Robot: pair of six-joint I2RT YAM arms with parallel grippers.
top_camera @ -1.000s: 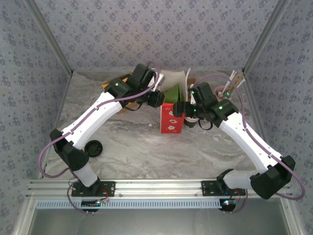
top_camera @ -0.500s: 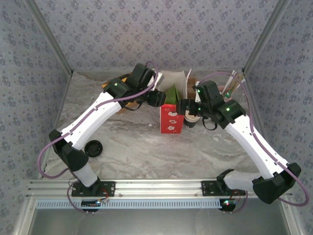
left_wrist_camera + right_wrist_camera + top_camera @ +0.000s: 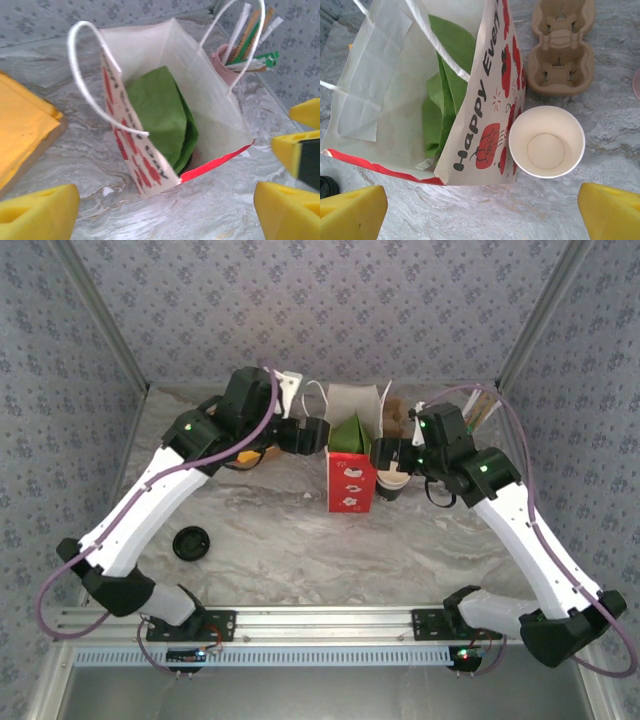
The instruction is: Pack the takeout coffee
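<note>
Right wrist view: the takeout coffee [image 3: 546,141] stands upright on the desk [image 3: 610,115], mouth up, just beside the bag [image 3: 485,100]. It lies under the right hand [image 3: 482,215], which is wide and empty, a little off-centre. I judge this hand nearer. The left hand [image 3: 160,215], also wide, hovers over the bag.

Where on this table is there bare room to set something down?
The widest bare patch of table is between the paper bag and the metal rail, right of the black lid. The back is crowded: coffee cup beside the bag, cardboard carrier, pink cup of sticks, yellow paper stack.
</note>
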